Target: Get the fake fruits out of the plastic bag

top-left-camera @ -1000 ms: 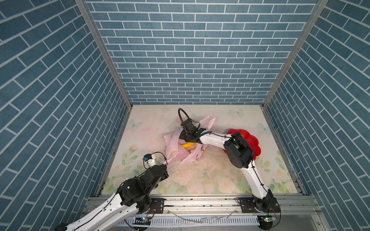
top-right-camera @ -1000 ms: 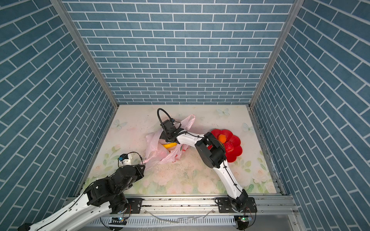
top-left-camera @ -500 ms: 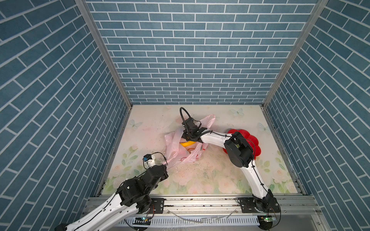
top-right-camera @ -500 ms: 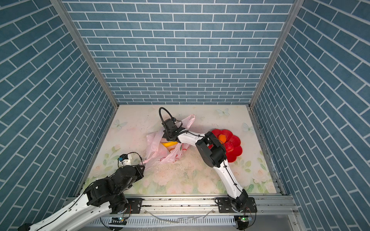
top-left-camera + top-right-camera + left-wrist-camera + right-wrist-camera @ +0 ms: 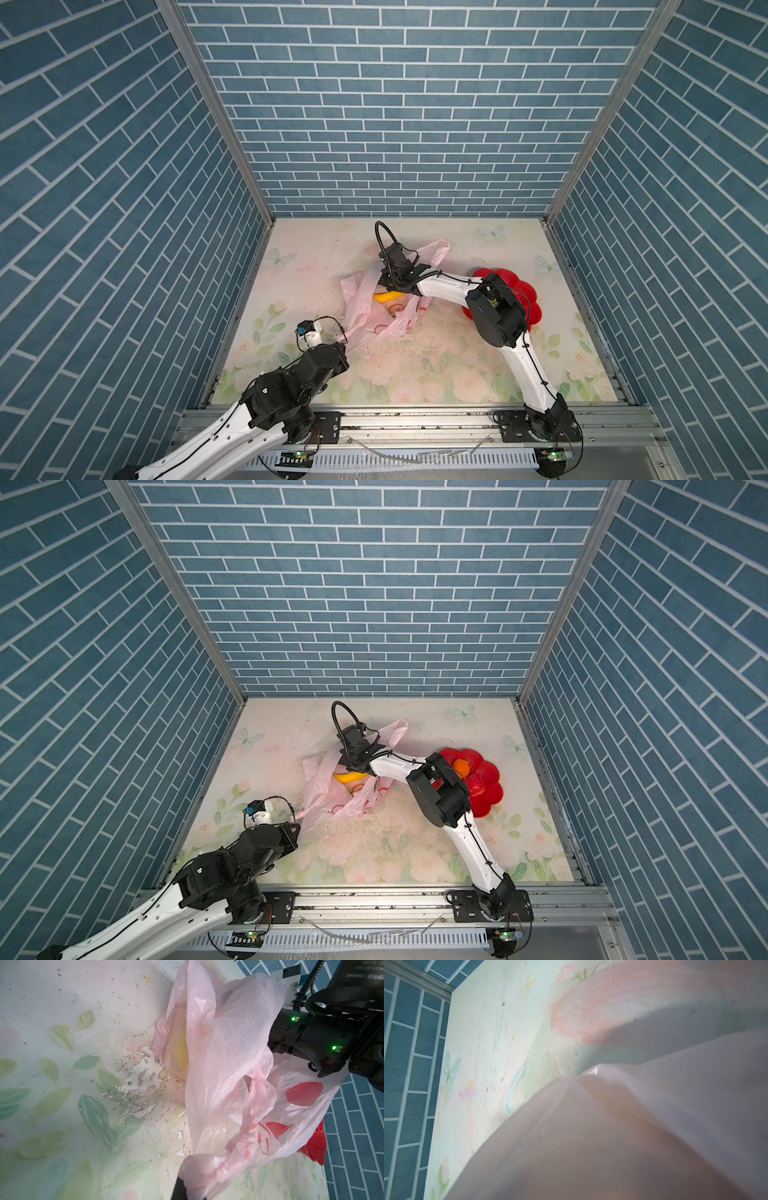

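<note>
My left hand [image 5: 182,1186] is pressed together on a bunched loop handle of the plastic bag [image 5: 228,1064], and the pink film runs taut from that pinch up toward the bag's body. In both top views this hand sits at the near-left corner of the bag [image 5: 374,320], low over the tabletop [image 5: 415,365]. My right hand [image 5: 388,286] reaches across from the right and dips into the bag's open mouth at its far side. Its fingers are buried under the wrist and the film, so I cannot tell whether they are apart or closed on anything. The right wrist view gives me only blurred pink bag [image 5: 633,1136] up against the lens, with the tabletop beyond. The banana [image 5: 386,296] lies inside the bag, just beneath the right hand, showing yellow through the opening. From the left wrist view it is a yellow smear behind the film. Right of the bag stands the red plate [image 5: 486,787], partly hidden by the right arm. An orange piece [image 5: 461,766] and a bumpy red ball [image 5: 477,785] lie on it, well apart from either hand.
</note>
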Motion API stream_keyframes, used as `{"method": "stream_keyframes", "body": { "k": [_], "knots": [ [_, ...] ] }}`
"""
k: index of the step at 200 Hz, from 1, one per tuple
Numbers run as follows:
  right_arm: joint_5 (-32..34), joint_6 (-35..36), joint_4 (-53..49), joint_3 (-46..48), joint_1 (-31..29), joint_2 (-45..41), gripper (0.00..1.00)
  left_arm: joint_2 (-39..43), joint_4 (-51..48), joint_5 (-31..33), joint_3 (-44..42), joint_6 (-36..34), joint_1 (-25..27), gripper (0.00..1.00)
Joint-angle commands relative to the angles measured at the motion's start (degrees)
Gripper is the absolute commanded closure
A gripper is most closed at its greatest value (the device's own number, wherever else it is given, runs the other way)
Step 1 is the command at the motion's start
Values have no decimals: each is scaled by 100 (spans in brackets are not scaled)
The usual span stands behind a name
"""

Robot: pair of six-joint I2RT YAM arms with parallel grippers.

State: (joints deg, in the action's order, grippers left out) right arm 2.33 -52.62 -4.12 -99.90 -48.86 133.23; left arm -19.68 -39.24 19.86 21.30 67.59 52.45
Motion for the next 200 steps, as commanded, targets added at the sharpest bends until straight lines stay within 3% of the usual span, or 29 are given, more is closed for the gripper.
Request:
{"method": "stream_keyframes", "body": {
  "k": [1,73,122,149,200],
  "knots": [
    [197,-254,206,5,118,54,21,107,-248,14,-24,60,16,100],
    [309,-529,311,-230,276,273,19,263,-408,-61,-82,167,20,100],
    [85,-528,312,-234,304,267,33,226,-320,-6,-102,169,20,100],
    [-32,-538,452,48,308,78,45,124,-153,97,-87,149,20,100],
    [-532,-618,730,803,293,-531,57,-371,635,458,-30,-7,20,100]
  ]
}}
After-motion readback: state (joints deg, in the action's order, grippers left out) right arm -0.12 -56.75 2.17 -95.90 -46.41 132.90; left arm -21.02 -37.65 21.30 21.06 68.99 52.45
